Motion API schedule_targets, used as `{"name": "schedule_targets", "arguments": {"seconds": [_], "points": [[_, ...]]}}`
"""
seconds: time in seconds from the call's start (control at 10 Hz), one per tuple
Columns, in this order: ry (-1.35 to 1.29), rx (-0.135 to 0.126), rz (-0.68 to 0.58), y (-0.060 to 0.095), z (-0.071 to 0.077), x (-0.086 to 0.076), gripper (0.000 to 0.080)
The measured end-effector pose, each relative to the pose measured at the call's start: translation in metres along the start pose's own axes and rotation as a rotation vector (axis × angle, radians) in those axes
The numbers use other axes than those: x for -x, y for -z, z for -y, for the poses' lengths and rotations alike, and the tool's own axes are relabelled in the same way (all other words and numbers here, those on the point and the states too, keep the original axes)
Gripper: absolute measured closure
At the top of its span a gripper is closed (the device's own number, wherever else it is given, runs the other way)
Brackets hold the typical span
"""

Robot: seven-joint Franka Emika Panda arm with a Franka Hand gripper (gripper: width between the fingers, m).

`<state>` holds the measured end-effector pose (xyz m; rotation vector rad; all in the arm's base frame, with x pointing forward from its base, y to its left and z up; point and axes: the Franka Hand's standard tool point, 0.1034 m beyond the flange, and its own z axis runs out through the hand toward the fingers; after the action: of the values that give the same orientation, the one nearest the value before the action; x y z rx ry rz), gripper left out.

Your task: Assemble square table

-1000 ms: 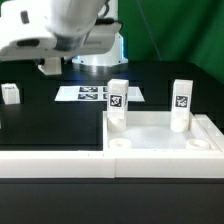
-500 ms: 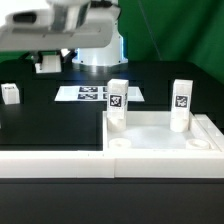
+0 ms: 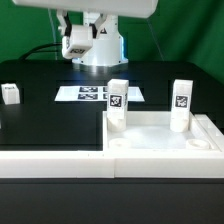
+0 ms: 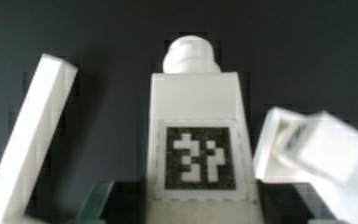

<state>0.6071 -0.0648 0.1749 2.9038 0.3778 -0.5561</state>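
The square table top (image 3: 160,135) lies at the front right of the exterior view, rim up. Two white tagged legs (image 3: 117,103) (image 3: 181,104) stand upright in its far corner sockets. Another small white leg (image 3: 10,93) lies on the black table at the exterior view's left. My gripper (image 3: 76,45) hangs high above the back of the table. In the wrist view my gripper (image 4: 197,205) is shut on a white tagged leg (image 4: 197,120), whose round peg points away from the jaws.
The marker board (image 3: 85,93) lies flat behind the table top. The robot base (image 3: 100,45) stands at the back. In the wrist view, blurred white shapes show on either side of the held leg: a long strip (image 4: 43,130) and a block (image 4: 318,150).
The arm has risen and swung toward the exterior view's right, taking the gripper from low over the table's left to high at the back. The legs and table top have not moved.
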Motion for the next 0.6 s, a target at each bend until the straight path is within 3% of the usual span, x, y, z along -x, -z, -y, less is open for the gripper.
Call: {"name": "schedule_targets", "arguments": {"seconds": [0.3,0.4,0.5,0.6], "points": [[-0.007,0.021,-0.176,0.001,-0.006,-0.002,0.0509],[-0.014,0.033,-0.259,0.004,-0.007,-0.010,0.0509],[-0.047,0.012,-0.346,-0.004,0.008,-0.013,0.0509],[-0.091,-0.029,-0.358,-0.005,0.031,-0.017,0.0509]]}}
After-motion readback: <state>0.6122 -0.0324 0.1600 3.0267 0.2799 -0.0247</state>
